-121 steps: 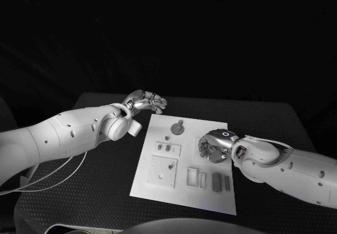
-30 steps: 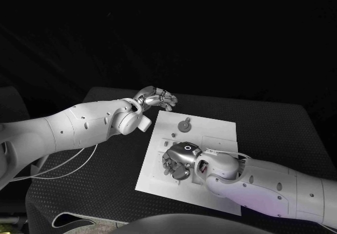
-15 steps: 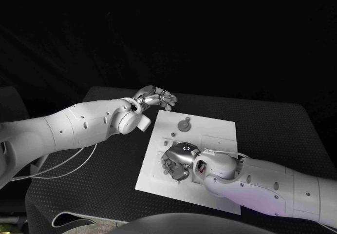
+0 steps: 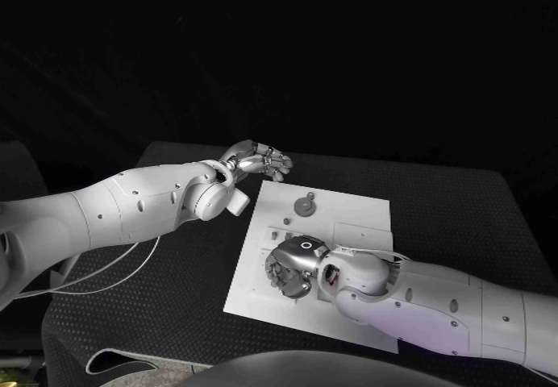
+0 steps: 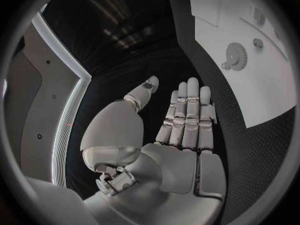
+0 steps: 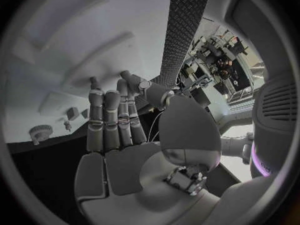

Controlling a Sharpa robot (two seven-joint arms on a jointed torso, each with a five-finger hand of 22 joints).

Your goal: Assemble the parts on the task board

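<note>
Right hand [image 4: 291,270] has slid to frame center over board [image 4: 349,218], fingers spread, empty; left hand [image 4: 258,164] spread. Descend slowly, squarely.

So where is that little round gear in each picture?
Head view: the gear sits near the board's far edge, past the right hand.
Left wrist view: the gear lies on the board beyond the left hand.
Right wrist view: the gear is beside the hand's fingers.
Shared landmark: the white board.
</note>
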